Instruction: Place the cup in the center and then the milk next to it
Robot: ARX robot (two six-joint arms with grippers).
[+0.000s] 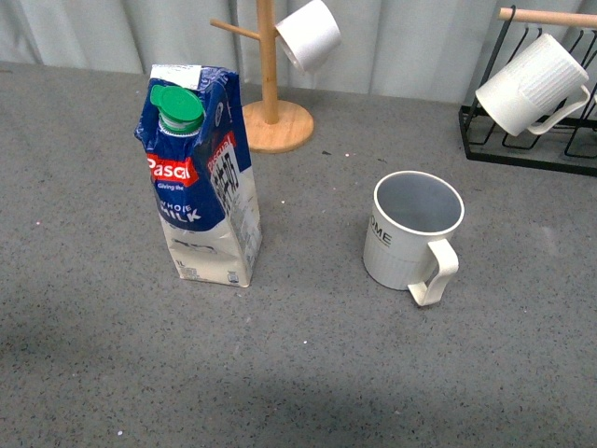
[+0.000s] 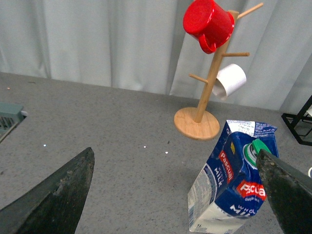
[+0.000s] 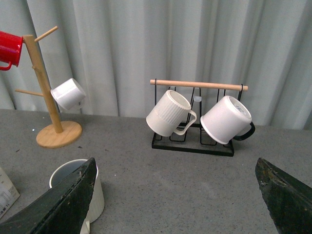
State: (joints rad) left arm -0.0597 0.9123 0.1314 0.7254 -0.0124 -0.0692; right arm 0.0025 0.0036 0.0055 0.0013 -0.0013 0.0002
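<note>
The cup [image 1: 408, 235], off-white and ribbed with dark lettering and a grey-blue inside, stands upright on the grey speckled tabletop [image 1: 308, 373], handle toward me. The milk carton [image 1: 201, 177], blue over white with a green cap, stands upright to its left, a gap between them. Neither arm shows in the front view. In the left wrist view my left gripper [image 2: 178, 195] is open and empty, with the milk carton [image 2: 234, 180] by one finger [image 2: 287, 190]. In the right wrist view my right gripper [image 3: 175, 195] is open and empty; the cup [image 3: 80, 187] sits partly behind one finger [image 3: 68, 202].
A wooden mug tree [image 1: 270, 112] with a plain white mug [image 1: 308, 35] stands at the back; a red mug [image 2: 208, 23] hangs on it higher up. A black rack [image 1: 532, 140] with two white mugs, one with a black handle, stands back right.
</note>
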